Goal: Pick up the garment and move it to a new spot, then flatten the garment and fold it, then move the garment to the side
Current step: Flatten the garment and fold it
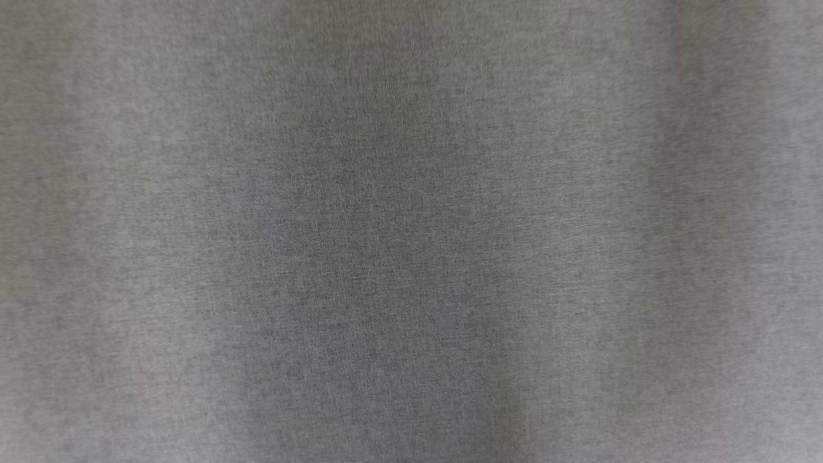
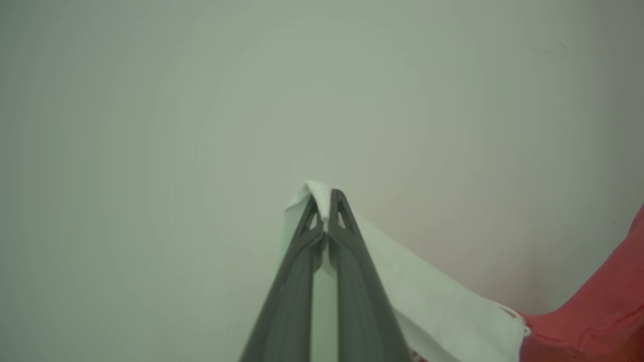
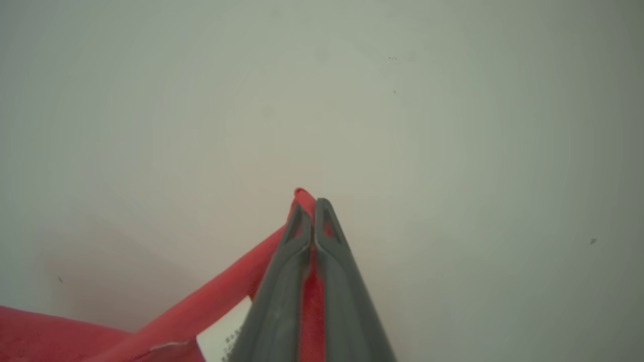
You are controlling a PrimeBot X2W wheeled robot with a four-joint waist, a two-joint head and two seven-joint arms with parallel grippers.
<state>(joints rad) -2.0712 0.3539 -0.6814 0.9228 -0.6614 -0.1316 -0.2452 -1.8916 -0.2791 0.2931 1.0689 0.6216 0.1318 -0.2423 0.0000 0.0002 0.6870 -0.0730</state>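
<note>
Left gripper [image 2: 327,213], right gripper [image 3: 313,217] pinch garment [image 3: 201,307] — label [image 3: 229,339] (tiny print) unreadable.

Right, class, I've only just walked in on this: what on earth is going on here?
Both claws are shut on one garment. The left claw pinches a white edge that joins red cloth further along; the right claw pinches a red fold. The cloth stretches away from each claw against a pale background, so it looks lifted, not yet laid flat. The head view has blurred grey cloth close up; I cannot tell whether that is the same garment.
</note>
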